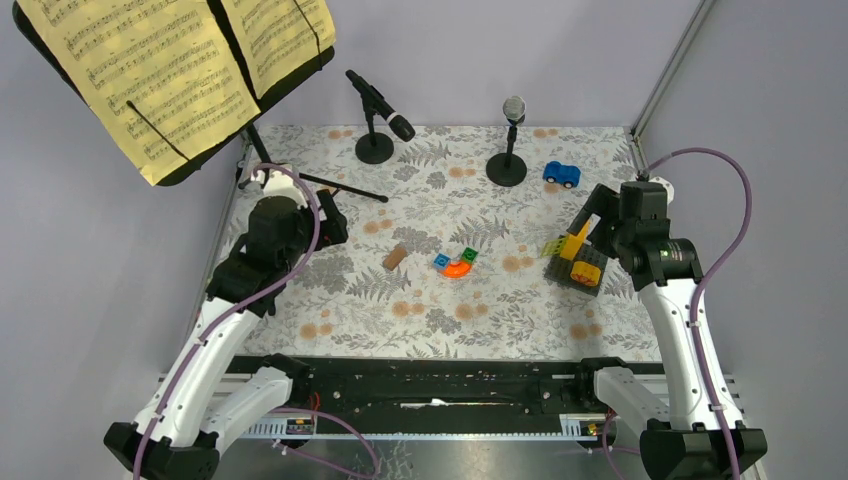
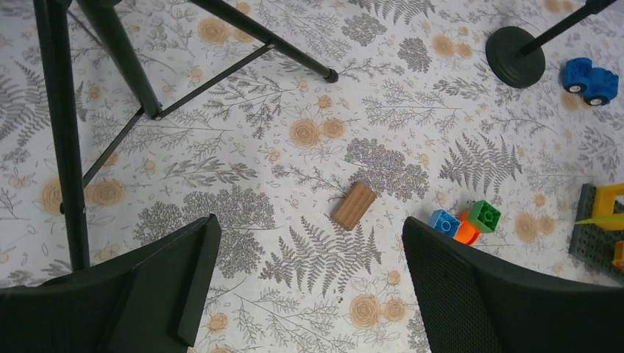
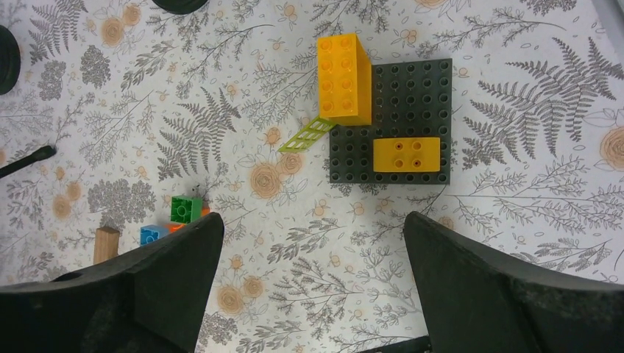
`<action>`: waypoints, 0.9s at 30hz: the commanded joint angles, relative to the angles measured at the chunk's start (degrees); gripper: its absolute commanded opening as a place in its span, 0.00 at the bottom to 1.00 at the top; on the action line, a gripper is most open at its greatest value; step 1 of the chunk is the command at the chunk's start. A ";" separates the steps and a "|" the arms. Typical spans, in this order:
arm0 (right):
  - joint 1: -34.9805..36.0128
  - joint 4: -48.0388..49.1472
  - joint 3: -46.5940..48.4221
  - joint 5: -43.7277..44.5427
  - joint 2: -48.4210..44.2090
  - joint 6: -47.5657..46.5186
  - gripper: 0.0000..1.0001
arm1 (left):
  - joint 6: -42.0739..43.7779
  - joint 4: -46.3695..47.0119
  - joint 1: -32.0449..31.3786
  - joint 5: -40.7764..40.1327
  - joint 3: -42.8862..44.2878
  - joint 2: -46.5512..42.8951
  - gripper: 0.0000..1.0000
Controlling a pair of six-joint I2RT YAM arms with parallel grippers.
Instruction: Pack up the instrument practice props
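Observation:
The black music rack [image 1: 196,172] stands at the back left on tripod legs [image 2: 265,40], with yellow sheet-music pages [image 1: 150,70] on it. A black microphone [image 1: 382,105] leans in a round-based holder [image 1: 374,148]. The silver microphone [image 1: 514,108] stands upright in a second holder [image 1: 506,170]. My left gripper [image 2: 309,243] hangs open just in front of the tripod legs, above bare cloth, holding nothing. My right gripper [image 3: 313,243] is open too, at the right side near a brick plate, also holding nothing.
A blue toy car [image 1: 562,174] sits right of the silver microphone's holder. A small wooden block [image 2: 354,205] and an orange curved block [image 1: 460,266] with blue and green bricks lie mid-table. A dark baseplate [image 3: 412,95] with yellow bricks [image 3: 344,77] lies under the right wrist.

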 commanded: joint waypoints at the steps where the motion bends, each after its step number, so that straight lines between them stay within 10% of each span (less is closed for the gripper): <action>1: -0.30 -2.03 0.34 -0.23 -0.76 1.93 1.00 | -5.52 1.36 0.22 -2.11 0.28 0.40 0.99; 18: -0.28 8.81 -9.40 -15.44 -7.94 -3.88 1.00 | -11.23 -5.30 0.86 -17.05 6.62 9.41 0.99; 27: -0.30 14.01 -12.65 -26.61 -8.84 -4.17 1.00 | -7.67 12.55 3.64 -20.63 2.48 8.53 0.99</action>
